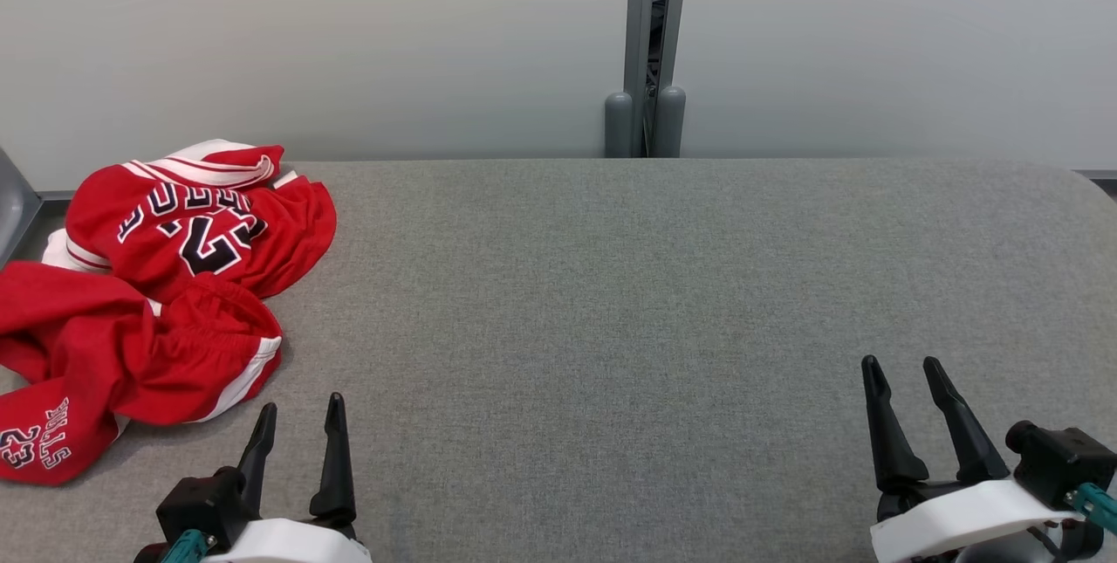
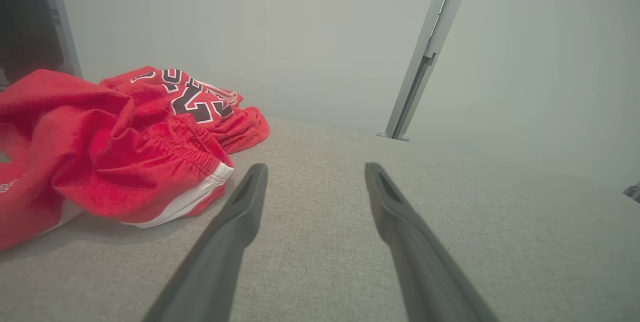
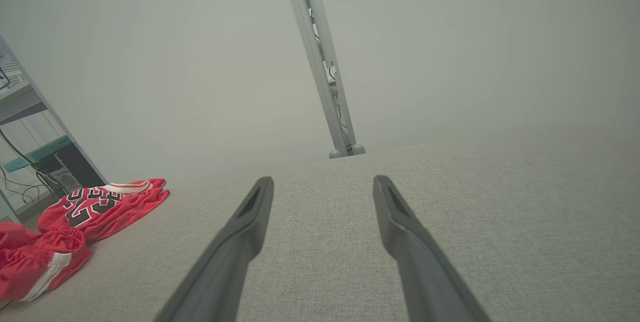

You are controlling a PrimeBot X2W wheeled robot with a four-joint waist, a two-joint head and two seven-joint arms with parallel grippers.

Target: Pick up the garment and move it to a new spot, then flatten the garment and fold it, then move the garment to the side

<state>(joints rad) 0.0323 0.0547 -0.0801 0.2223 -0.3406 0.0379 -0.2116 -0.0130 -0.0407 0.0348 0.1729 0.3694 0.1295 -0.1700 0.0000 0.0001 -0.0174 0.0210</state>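
Crumpled red garment marked 23 lies at the left end of the grey bench; left tool just beside it, fingers apart, empty; right tool well apart, fingers also apart, empty; a grey post stands behind the bench.

The grey desk gives open passage across its middle and right. A crumpled red jersey heaps at its left edge, and a grey post stands behind.
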